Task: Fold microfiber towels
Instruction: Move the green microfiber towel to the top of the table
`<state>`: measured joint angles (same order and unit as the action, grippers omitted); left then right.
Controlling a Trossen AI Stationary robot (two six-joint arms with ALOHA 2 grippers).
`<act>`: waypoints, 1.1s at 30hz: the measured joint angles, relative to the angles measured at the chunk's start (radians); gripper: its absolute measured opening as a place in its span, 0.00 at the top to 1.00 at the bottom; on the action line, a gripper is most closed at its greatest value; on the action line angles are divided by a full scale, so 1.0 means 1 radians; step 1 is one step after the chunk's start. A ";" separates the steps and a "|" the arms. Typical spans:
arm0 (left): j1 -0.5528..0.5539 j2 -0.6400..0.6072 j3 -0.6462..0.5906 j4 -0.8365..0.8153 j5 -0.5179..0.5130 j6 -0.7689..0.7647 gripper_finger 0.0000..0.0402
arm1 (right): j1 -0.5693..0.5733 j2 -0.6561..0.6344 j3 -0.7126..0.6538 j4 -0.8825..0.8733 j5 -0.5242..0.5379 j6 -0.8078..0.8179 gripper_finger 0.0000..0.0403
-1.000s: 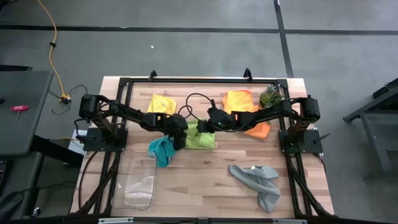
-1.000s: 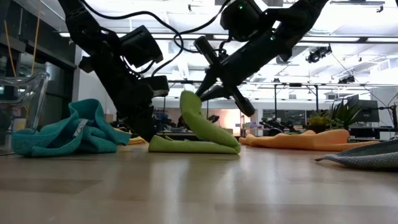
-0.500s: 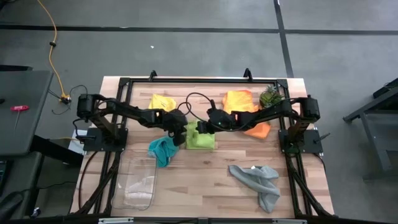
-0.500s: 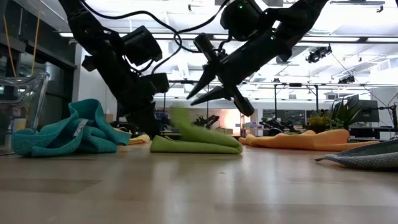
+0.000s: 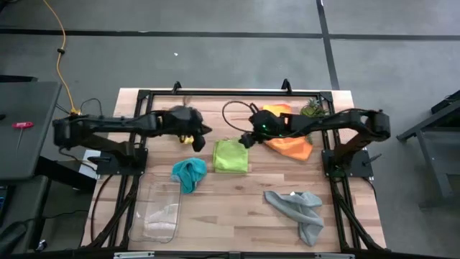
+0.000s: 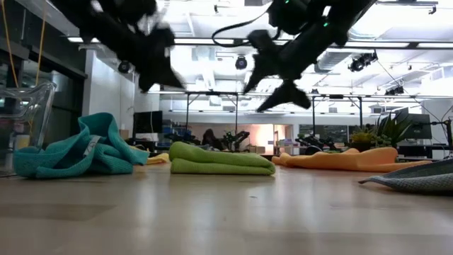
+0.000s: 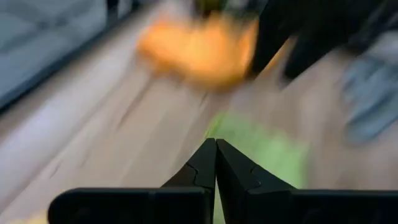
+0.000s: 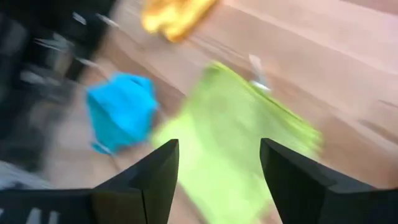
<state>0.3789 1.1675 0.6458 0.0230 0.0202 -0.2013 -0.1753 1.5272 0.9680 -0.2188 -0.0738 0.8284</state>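
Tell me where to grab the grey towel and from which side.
Probably pinch the grey towel at its near tail, coming straight down from above. It lies crumpled on the table, and that narrow bunched end sticks out, so the fingers can close across it.

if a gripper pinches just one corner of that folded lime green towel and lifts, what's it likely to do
The lime green towel lies as two soft, rounded layers with nothing holding them, so it would probably unfold and hang limp. It looks thin and light, so it should lift easily. Pushed along the table, it would likely bunch up like the teal towel.

Bright ceiling strip lights glare in the low view; both wrist views smear with motion blur.
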 joint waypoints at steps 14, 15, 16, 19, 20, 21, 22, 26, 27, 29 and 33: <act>-0.161 -0.084 -0.108 0.415 -0.008 -0.106 1.00 | 0.079 -0.030 0.000 -0.050 0.109 -0.158 0.46; -0.165 -0.081 -0.108 0.407 -0.010 -0.106 1.00 | 0.078 -0.039 -0.001 -0.059 0.108 -0.174 0.46; -0.169 -0.077 -0.108 0.399 -0.011 -0.106 1.00 | 0.077 -0.052 -0.001 -0.065 0.109 -0.190 0.46; -0.178 -0.064 -0.108 0.364 -0.013 -0.103 1.00 | 0.077 -0.109 -0.001 -0.125 0.132 -0.239 0.47; -0.178 -0.061 -0.108 0.355 -0.013 -0.103 1.00 | 0.077 -0.133 -0.001 -0.156 0.145 -0.250 0.47; -0.178 -0.056 -0.108 0.355 -0.013 -0.103 1.00 | 0.077 -0.160 -0.001 -0.195 0.160 -0.259 0.48; -0.178 -0.050 -0.108 0.356 -0.013 -0.103 1.00 | 0.078 -0.186 -0.001 -0.231 0.183 -0.265 0.49; -0.178 -0.025 -0.104 0.364 -0.013 -0.078 1.00 | 0.097 -0.283 -0.001 -0.361 0.277 -0.254 0.61; -0.178 -0.017 -0.102 0.360 -0.013 -0.069 1.00 | 0.106 -0.303 -0.001 -0.385 0.300 -0.247 0.65; -0.178 0.007 -0.083 0.353 -0.013 -0.058 1.00 | 0.126 -0.335 0.000 -0.420 0.337 -0.226 0.75; -0.178 0.081 -0.009 0.293 0.010 -0.054 1.00 | 0.166 -0.361 0.000 -0.453 0.376 -0.202 0.96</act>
<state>0.2012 1.2481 0.6366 0.3164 0.0298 -0.2550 -0.0096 1.1662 0.9675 -0.6717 0.3018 0.6268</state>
